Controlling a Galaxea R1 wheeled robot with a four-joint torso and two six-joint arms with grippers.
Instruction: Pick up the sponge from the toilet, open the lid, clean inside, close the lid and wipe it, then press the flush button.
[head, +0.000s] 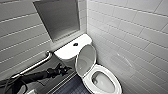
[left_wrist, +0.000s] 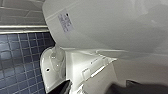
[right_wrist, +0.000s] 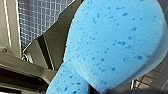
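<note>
One gripper is loaded and the other is empty. On the far left, a steel grab bar (head: 37, 63) runs along the tiled wall. Just right of it my left gripper (head: 64, 68) hangs with its jaws spread wide and nothing between them, just beside the left edge of the lid (head: 86, 59). Farther back, the tank of the toilet (head: 103, 82) has the flush button (head: 75, 44) in the middle of its top. The lid stands upright against the tank, so the bowl lies open on the right, close to the white tiled side wall (head: 130, 37). My right gripper (right_wrist: 100, 91) is clamped on the sponge (right_wrist: 112, 42), which it holds in the air with small square tiles (right_wrist: 40, 17) behind it.
</note>
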